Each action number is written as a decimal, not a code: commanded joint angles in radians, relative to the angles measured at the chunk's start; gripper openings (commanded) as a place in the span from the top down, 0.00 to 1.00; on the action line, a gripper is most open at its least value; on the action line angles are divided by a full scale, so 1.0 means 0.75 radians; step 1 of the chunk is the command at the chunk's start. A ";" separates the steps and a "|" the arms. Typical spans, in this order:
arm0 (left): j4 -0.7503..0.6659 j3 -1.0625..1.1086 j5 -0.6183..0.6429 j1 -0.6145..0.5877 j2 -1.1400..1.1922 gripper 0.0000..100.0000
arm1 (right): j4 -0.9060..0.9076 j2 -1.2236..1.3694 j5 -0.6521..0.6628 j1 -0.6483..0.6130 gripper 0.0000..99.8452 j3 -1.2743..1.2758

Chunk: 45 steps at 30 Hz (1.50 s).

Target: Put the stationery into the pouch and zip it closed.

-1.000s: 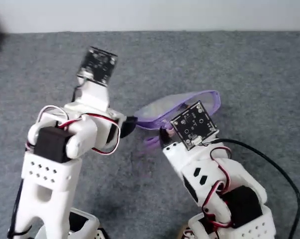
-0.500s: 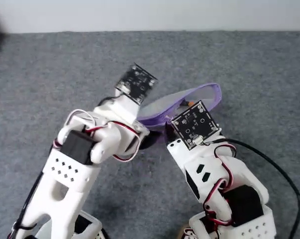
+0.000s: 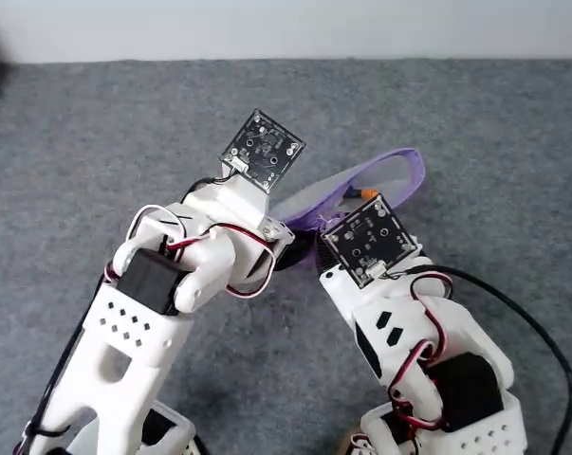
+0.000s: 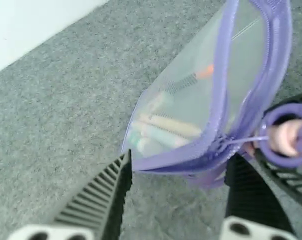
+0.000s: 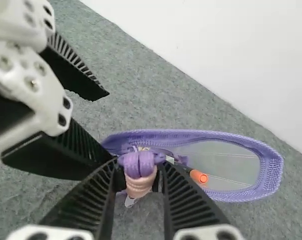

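A translucent pouch with purple edging hangs from my right gripper above the grey carpet between the two arms. Inside it are several pens, one with an orange tip, and pale sticks. My right gripper is shut on the purple zipper pull at the pouch's near end. My left gripper is open, with one finger on each side of the same end of the pouch. In the left wrist view the zipper pull shows beside that end. From above, both grippers meet at the pouch's lower left end.
Grey carpet covers the table up to a white wall at the back. A black cable runs from the right arm across the carpet at the right.
The left arm has swung right, bringing its open gripper around the pouch's near end. The pouch has shifted and tilted slightly. The right gripper stays shut on the zipper pull.
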 commanded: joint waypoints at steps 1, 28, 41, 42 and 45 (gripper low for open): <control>-0.078 -0.001 0.018 0.010 -0.016 0.71 | -0.026 -0.007 0.014 0.007 0.99 -0.020; -0.434 0.204 0.016 0.096 -0.027 0.99 | -0.169 -0.005 0.018 0.199 0.99 -0.016; -0.391 0.181 0.018 0.094 -0.033 0.99 | -0.654 0.312 0.014 0.465 0.99 0.006; -0.372 0.173 0.018 0.092 -0.033 0.99 | -0.690 0.347 0.014 0.484 0.99 0.006; -0.344 0.157 0.020 0.084 -0.074 0.99 | -0.795 0.445 0.014 0.535 0.99 0.006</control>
